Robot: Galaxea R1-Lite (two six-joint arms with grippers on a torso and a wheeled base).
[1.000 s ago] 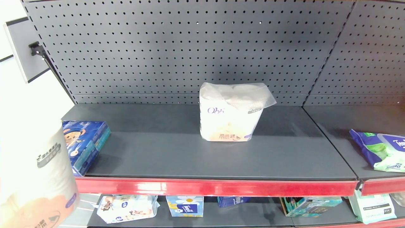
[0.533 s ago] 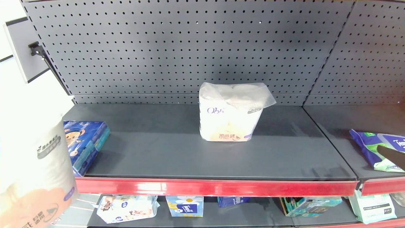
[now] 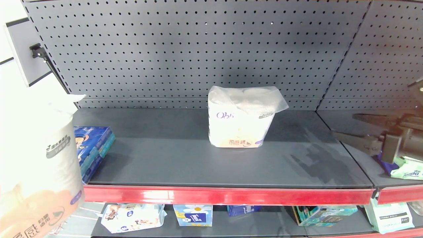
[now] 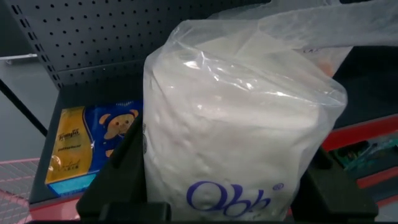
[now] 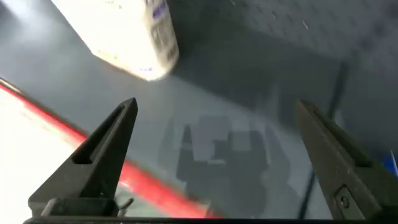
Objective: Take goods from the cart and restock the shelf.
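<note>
At the near left, the left gripper (image 4: 227, 174) clamps a white roll pack (image 3: 36, 158) between its fingers, by the left front corner of the shelf (image 3: 198, 165), close to a blue tissue pack (image 3: 96, 142). A second white pack (image 3: 239, 122) stands mid-shelf. At the right, the right gripper (image 3: 345, 125) hovers over the shelf, jaws spread wide and empty, partly hiding a green pack (image 3: 408, 170).

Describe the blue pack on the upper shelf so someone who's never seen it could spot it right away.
Find the dark grey shelf board with the red front strip, under the grey pegboard wall. At its left end lies a flat blue plastic tissue pack. Unlike the tall white roll pack standing mid-shelf, it lies flat and shows a cartoon bear.
</note>
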